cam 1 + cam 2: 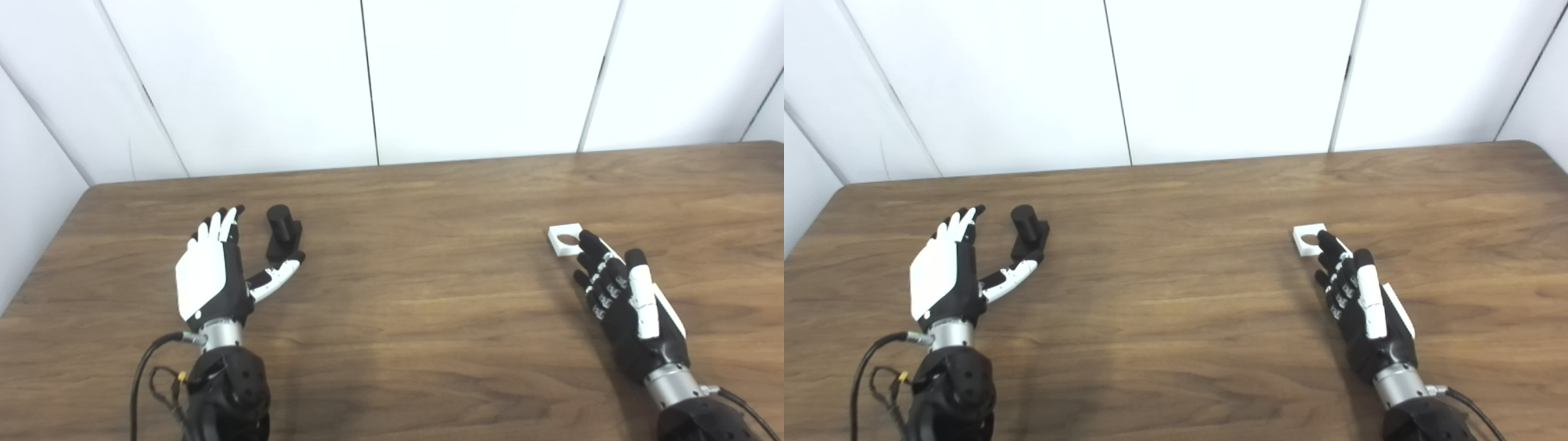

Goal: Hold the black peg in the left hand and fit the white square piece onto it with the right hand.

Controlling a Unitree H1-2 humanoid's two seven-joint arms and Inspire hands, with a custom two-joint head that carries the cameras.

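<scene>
The black peg (283, 233), a short cylinder on a square base, stands upright on the wooden table (416, 257) at the left. My left hand (214, 272) lies open just beside it, fingers stretched out to the peg's left and the thumb tip almost touching its base. At the right lies the white square piece (565, 239), flat, with a round hole in it. My right hand (625, 300) is open on its near side, and its fingertips (1326, 240) reach the piece's near edge. Neither hand holds anything.
White wall panels (367, 79) rise behind the table's far edge. The table's rounded far-left corner (92, 187) lies beyond my left hand. A black cable (144, 367) loops beside my left wrist.
</scene>
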